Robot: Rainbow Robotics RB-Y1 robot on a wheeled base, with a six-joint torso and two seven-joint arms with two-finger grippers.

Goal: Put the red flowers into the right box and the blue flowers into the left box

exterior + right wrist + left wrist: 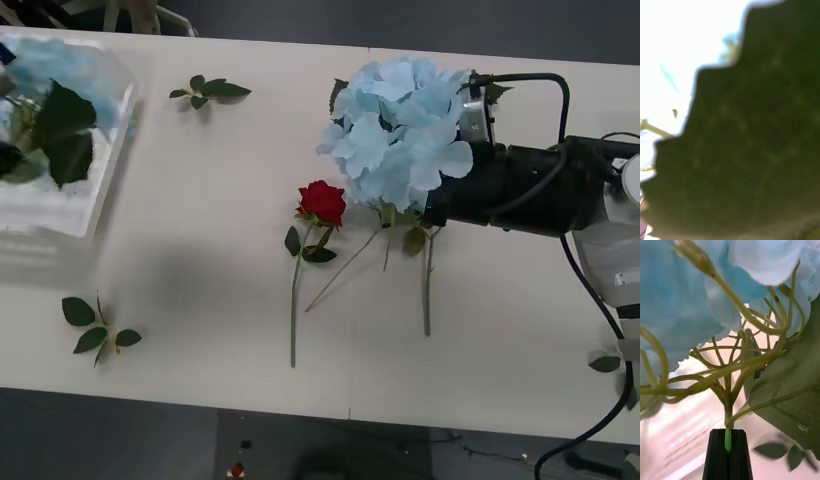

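Note:
My left gripper (728, 433) is shut on the green stem of a blue flower (681, 296), its black fingers (717, 457) pressed together under the pale blue head. The left box (105, 170), a white basket, stands at the table's far left with a blue flower (60, 65) and dark leaves in it. Another big blue flower (400, 125) sits mid-table in front of my right arm (520, 190), whose gripper is hidden behind the bloom. One red flower (322, 202) lies on the table just left of it. The right box is out of view.
Loose green leaf sprigs lie at the back (210, 92) and at the front left (98, 330). A single leaf (605, 363) lies near the right front edge. A large dark leaf (752, 150) blocks the right wrist view. Long stems (426, 290) stretch towards the table's front.

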